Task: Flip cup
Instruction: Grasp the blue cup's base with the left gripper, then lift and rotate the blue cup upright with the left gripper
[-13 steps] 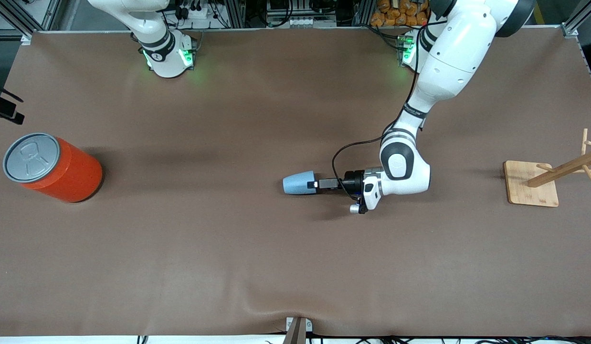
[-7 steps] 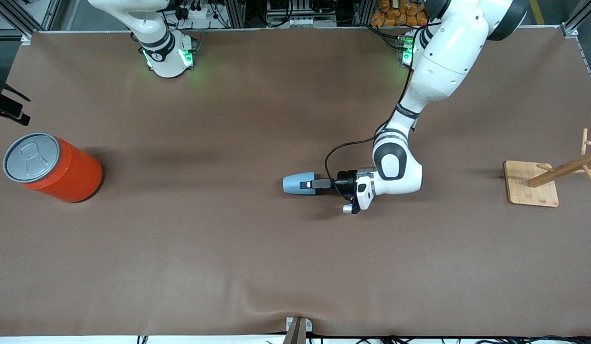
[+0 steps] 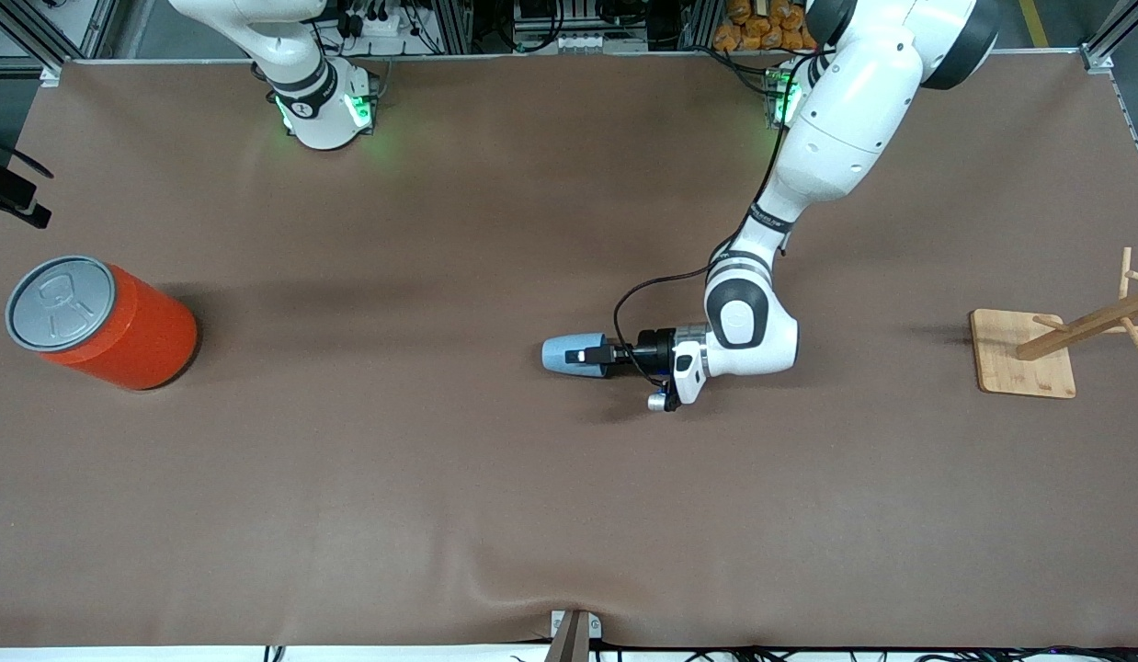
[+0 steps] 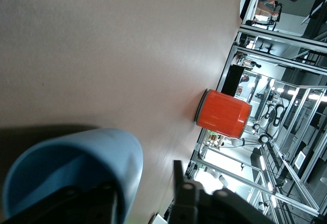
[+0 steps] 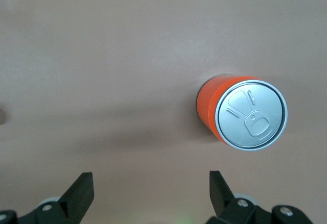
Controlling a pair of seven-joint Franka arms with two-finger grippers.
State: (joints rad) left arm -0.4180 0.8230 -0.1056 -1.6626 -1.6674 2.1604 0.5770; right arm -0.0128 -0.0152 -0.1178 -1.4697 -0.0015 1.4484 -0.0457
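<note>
The light-blue cup [image 3: 560,355] lies on its side mid-table, its mouth facing the left arm's end. My left gripper [image 3: 587,354] reaches level along the table into the cup's mouth. In the left wrist view one finger is inside the cup [image 4: 76,163] and the other finger [image 4: 180,183] is outside. A strip of table shows between that outer finger and the cup's wall. The left gripper [image 4: 145,185] is closing astride the wall. My right gripper [image 5: 150,185] hangs open and empty over the table near the orange can [image 5: 240,114].
The orange can [image 3: 109,322] with a grey lid stands at the right arm's end of the table. A wooden peg rack on a square base [image 3: 1024,354] stands at the left arm's end. Brown cloth covers the table [image 3: 440,478].
The left arm has pushed toward the right arm's end, so its fingers reach deeper over the cup's mouth. The cup has hardly shifted. The right arm has not moved.
</note>
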